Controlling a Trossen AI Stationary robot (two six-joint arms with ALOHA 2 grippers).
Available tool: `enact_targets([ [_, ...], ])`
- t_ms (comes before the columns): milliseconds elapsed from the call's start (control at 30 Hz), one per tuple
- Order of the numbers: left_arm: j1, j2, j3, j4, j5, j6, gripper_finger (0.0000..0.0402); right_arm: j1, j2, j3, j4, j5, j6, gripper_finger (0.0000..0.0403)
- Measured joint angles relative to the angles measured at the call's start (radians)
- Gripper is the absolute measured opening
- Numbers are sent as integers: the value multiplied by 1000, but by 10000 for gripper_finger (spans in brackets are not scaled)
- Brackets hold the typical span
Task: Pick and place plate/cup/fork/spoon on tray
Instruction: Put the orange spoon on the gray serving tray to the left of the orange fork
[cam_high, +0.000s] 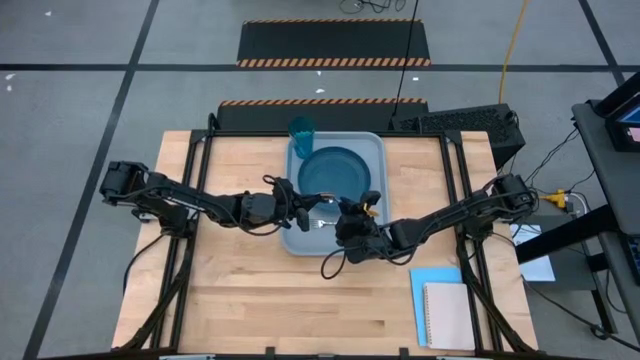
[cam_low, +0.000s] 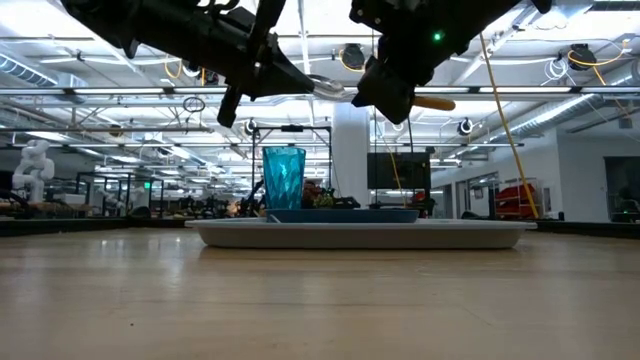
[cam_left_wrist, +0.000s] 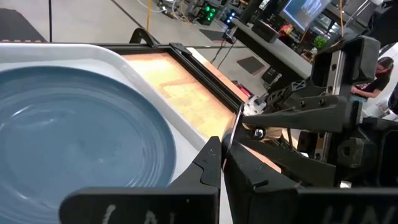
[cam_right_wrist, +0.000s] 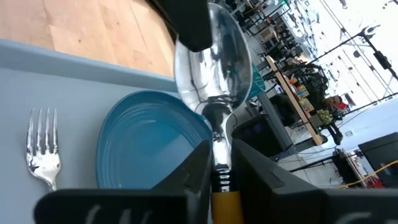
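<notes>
The spoon (cam_right_wrist: 214, 68) hangs in the air over the near part of the grey-blue tray (cam_high: 378, 150), held at both ends. My left gripper (cam_left_wrist: 221, 155) reaches in from the table's left and is shut on its silver bowl. My right gripper (cam_right_wrist: 221, 165) comes from the right and is shut on its neck. The dark blue plate (cam_high: 335, 170) lies in the tray. The teal cup (cam_high: 302, 132) stands at the tray's far left corner. The fork (cam_right_wrist: 42, 149) lies flat on the tray floor beside the plate. My left gripper pinches the tip of the spoon's bowl (cam_right_wrist: 214, 34) between its two fingers, coming about level from the table's left. The spoon is lifted clear of the tray. My right gripper pinches the spoon's metal neck (cam_right_wrist: 221, 146) between its two fingers, just ahead of the orange handle (cam_low: 432, 102). It comes from the table's right, slanting slightly down. The bowl sticks out ahead of the fingers and the handle runs back past them.
A light blue paper sheet (cam_high: 437, 280) and a beige notebook (cam_high: 448, 315) lie at the table's near right. A keyboard (cam_high: 455, 120) sits past the far right corner. A person (cam_left_wrist: 376, 78) is in the room beyond. Bare wood lies left and near of the tray.
</notes>
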Motion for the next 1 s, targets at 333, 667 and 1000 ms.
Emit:
enact_targets([
  [333,1,-1,0,-16,25,-17,6,1,2,0,-5,-26,-2,33],
  [667,-12,-2,0,15,40,164,138,0,1,0,-1,-26,3,28],
  [1000,-12,-67,0,-3,71,279,326,-4,0,0,-30,-136,8,28],
])
